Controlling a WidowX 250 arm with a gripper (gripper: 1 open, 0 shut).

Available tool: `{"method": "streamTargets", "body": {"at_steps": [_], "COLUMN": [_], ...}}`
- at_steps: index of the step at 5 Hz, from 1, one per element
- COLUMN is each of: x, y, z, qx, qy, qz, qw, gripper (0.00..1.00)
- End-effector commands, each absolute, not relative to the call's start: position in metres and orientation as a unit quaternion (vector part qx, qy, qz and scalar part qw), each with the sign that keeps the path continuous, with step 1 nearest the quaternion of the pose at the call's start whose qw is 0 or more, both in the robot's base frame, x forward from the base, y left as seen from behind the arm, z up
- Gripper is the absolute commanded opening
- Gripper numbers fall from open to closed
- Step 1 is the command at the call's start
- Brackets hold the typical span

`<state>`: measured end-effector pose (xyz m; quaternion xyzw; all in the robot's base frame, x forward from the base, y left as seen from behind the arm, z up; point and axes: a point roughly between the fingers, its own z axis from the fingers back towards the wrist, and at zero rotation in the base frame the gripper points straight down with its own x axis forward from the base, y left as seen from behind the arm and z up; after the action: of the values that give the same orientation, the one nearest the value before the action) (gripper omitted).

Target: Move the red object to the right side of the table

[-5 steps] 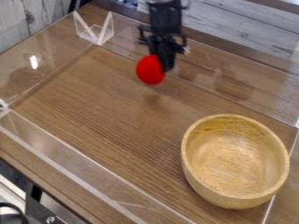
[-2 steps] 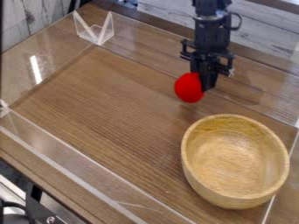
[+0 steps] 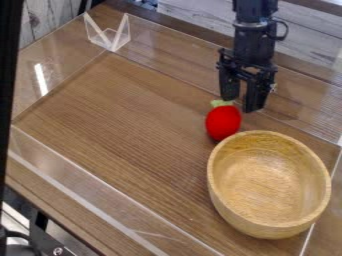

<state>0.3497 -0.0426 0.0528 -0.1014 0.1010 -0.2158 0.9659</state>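
The red object (image 3: 223, 121), a small strawberry-like toy with a green top, lies on the brown wood-grain table (image 3: 120, 120) at the right, just beyond the far-left rim of the wooden bowl. My gripper (image 3: 249, 98) hangs pointing down just above and to the right of it. The black fingers (image 3: 233, 88) stand apart and open, and nothing is between them. The toy is free of the gripper.
A round light wooden bowl (image 3: 218, 168) fills the near right corner, close to the toy. Low clear acrylic walls (image 3: 54, 62) edge the tabletop. A small clear folded stand (image 3: 107, 32) sits at the far left.
The gripper carried the red object from the table's far middle to the right, then opened. The toy now rests on the table below the fingers.
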Motion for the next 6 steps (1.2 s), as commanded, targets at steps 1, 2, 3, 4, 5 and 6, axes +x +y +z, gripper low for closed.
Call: {"method": "streamTargets", "body": {"at_steps": [1,2,3,4,5,6], "x": [0.349,0.342,0.345,0.347,0.349,0.346], "y": [-0.036,-0.026,-0.024,-0.024,-0.023,-0.017], "z": [0.064,0.060,0.072,0.084,0.093,0.085], "qx": [-0.089,-0.083,-0.074,-0.065,-0.059,-0.056], "qy": [0.068,0.061,0.060,0.056,0.048,0.052], "qz": [-0.193,-0.161,-0.159,-0.162,-0.171,-0.172], "qw": [0.975,0.982,0.983,0.983,0.982,0.982], "gripper": [1.00,1.00,1.00,1.00,1.00,1.00]}}
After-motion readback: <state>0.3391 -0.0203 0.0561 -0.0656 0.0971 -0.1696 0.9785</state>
